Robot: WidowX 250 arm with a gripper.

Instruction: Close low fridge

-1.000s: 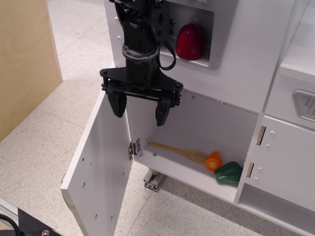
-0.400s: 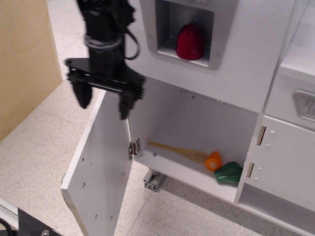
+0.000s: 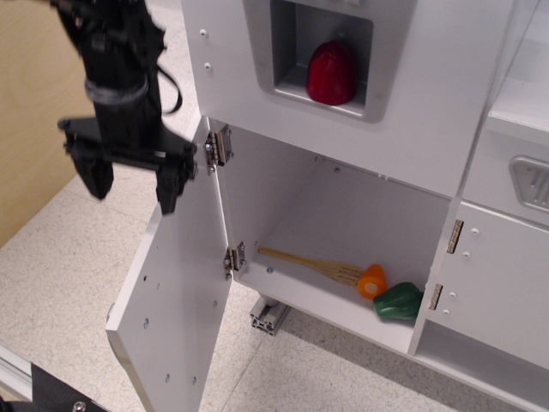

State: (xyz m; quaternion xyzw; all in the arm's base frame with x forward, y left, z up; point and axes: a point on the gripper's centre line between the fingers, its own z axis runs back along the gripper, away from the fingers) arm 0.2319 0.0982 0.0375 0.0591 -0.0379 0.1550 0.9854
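Note:
The low fridge (image 3: 343, 215) is the white bottom compartment, and it stands open. Its flat white door (image 3: 176, 292) swings out to the left on two metal hinges, inner face toward me; the handle is hidden on the far side. My black gripper (image 3: 133, 184) hangs open and empty, fingers pointing down, just left of the door's top edge, with one fingertip (image 3: 165, 199) close to that edge. Inside the compartment lie a wooden spatula (image 3: 313, 264), an orange toy (image 3: 372, 281) and a green pepper toy (image 3: 397, 301).
Above is a white panel with a grey niche holding a red toy (image 3: 331, 73). A smaller white cabinet door (image 3: 489, 283) stands at the right. A wooden board (image 3: 43, 103) stands at the left. Speckled floor lies below, and an aluminium foot (image 3: 268, 313) sits under the fridge.
My gripper has moved left, from in front of the compartment opening to beyond the door's top edge. It stays open. The door has not moved.

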